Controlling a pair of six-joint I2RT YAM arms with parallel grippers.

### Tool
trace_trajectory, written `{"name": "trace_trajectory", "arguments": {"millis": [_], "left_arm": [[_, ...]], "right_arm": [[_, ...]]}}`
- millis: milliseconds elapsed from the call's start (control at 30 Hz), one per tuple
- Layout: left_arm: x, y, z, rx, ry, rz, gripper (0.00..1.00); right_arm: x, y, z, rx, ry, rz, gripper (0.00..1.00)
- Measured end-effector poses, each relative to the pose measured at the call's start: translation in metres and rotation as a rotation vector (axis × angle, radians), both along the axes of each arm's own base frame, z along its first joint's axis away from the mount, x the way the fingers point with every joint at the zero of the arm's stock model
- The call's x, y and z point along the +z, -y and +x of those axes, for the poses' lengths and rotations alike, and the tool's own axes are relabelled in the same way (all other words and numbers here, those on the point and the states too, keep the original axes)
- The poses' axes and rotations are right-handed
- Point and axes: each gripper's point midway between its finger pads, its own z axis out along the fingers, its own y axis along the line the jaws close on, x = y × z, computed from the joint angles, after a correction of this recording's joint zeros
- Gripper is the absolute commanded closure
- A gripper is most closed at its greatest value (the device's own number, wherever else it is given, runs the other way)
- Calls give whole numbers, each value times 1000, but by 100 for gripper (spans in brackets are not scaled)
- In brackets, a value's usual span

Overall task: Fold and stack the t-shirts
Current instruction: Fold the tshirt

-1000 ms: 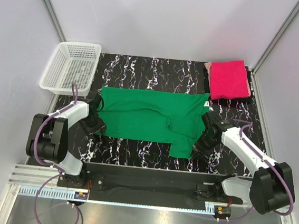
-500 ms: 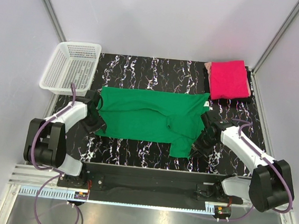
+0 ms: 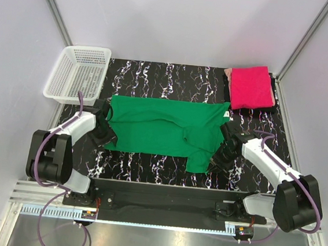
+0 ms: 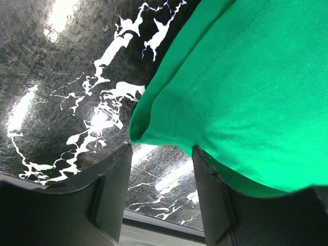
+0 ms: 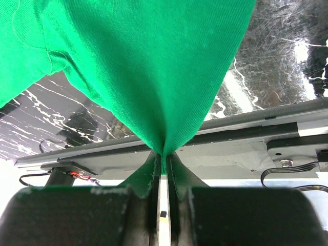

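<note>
The green t-shirt [image 3: 157, 128] lies spread across the middle of the black marbled table [image 3: 168, 77]. One sleeve hangs toward the near edge at the right. The pink t-shirt [image 3: 252, 86] lies folded at the back right corner. My left gripper [image 3: 105, 135] is open at the shirt's near left corner. In the left wrist view [image 4: 161, 192] that green corner [image 4: 148, 123] sits just above the gap, with one finger over the cloth. My right gripper [image 3: 217, 157] is shut on the shirt's right edge. In the right wrist view [image 5: 164, 160] the green cloth [image 5: 143, 61] is pinched into a point.
A white mesh basket [image 3: 57, 73] stands at the back left corner, just beyond my left arm. A dark mat edge shows under the pink shirt. The table's near edge and metal rail [image 5: 246, 128] run close behind my right gripper.
My left arm has swung a little outward and its gripper has settled at the shirt's left corner. My right gripper has shifted slightly with the cloth in it. The shirt has barely moved.
</note>
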Motion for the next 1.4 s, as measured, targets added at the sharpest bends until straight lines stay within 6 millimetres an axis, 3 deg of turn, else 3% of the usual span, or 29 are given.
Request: {"name": "trace_trajectory", "arguments": {"millis": [267,567,700,767,800,933,1400], "left_arm": [[-12,-1,-4,-8,-52,6,47],[-14,0,2,-12,-68,6,57],[-14,0,3,-13,-63,7,81],[-14,0,3,-16,-60,7,85],[-14,0,4,-18,-60,7,92],[-14,0,4,-24,-58,6,99],[-8,-8,8,-19,-48,11,99]], "right_arm": [[0,0,0,5,0,1,100],[-2,0,0,5,-9,-3,100],[-3,0,0,5,-14,-5,100],[-3,0,0,5,-18,-6,100],[-3,0,0,5,-19,-6,100],[-1,-1,4,5,-11,-4,100],[15,-2,19,-14,47,-12,100]]}}
